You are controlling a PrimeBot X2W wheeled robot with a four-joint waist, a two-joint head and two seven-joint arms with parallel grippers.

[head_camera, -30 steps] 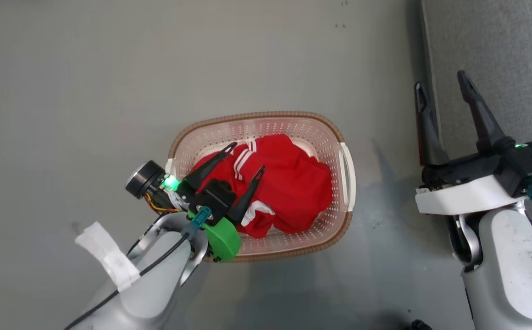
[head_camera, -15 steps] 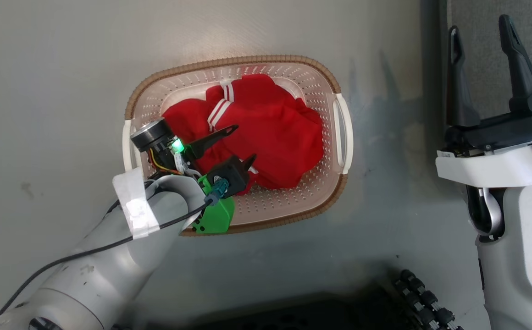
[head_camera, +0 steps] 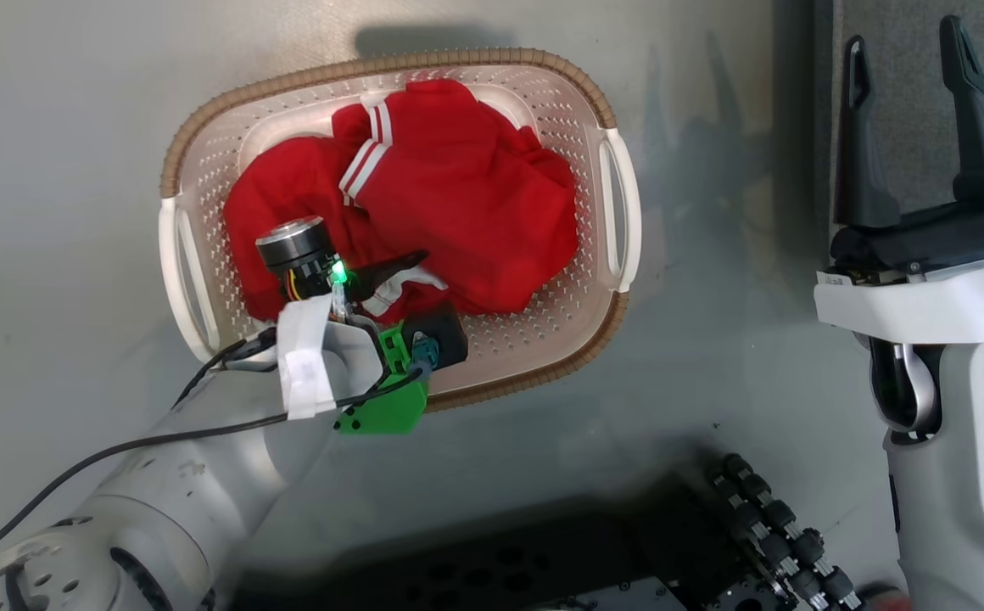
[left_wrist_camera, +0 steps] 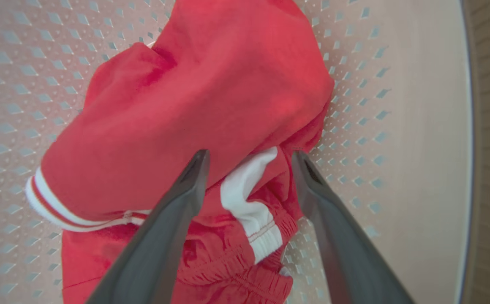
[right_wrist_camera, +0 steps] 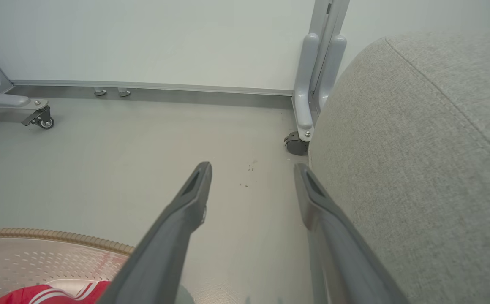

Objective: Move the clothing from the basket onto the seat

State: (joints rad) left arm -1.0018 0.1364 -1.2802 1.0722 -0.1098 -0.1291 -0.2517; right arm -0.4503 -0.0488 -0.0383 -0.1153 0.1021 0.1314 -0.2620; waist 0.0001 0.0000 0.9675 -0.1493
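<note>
The left arm (head_camera: 204,475) hides part of the basket's (head_camera: 373,66) near rim; the seat (head_camera: 912,102) runs off the right edge.

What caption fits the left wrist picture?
Open left tool straddling a fold of red clothing in the basket.

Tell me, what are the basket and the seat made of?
Basket: seemingly moulded plastic, cream and smooth, punched with regular small holes; brown rim looks woven-patterned. Seat: grey woven fabric, matte with visible grainy weave, probably padded given its rounded bulge.
</note>
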